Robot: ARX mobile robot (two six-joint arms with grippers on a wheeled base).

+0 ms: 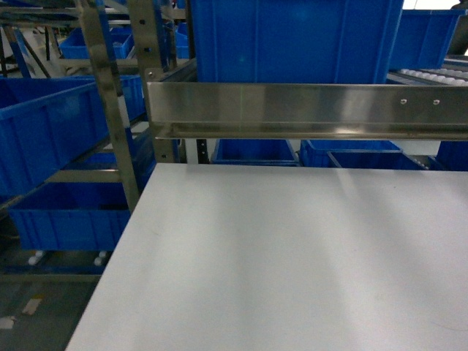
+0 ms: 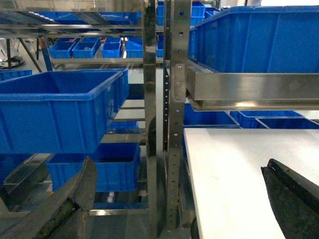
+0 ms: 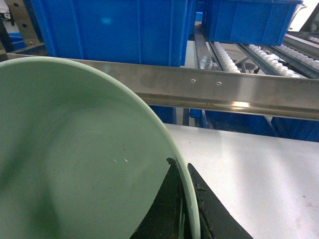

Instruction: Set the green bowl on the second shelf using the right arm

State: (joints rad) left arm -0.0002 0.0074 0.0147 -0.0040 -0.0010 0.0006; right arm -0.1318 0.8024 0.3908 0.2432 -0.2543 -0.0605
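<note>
- Second shelf [image 3: 209, 87] spans the far side, big blue crate [image 3: 109, 30] on it (rollers to the right).
- White tabletop [image 3: 259, 174] below, near.
- Green bowl [image 3: 75, 159] near-left, above tabletop.
- Right gripper [image 3: 183, 209] clamped on bowl rim.
- Left gripper [image 2: 179, 199] jaws spread wide, holding nothing.

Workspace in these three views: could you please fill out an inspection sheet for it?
Surface: white tabletop, bare in the head view.
Job's things: green bowl held at its rim; second shelf carries a blue crate and shows open rollers beside it.
Clutter: nothing seen.
Grippers: right gripper pinches the bowl rim; left gripper open, empty.
Cables: nothing seen.
Surroundings: steel racks with more blue crates.
</note>
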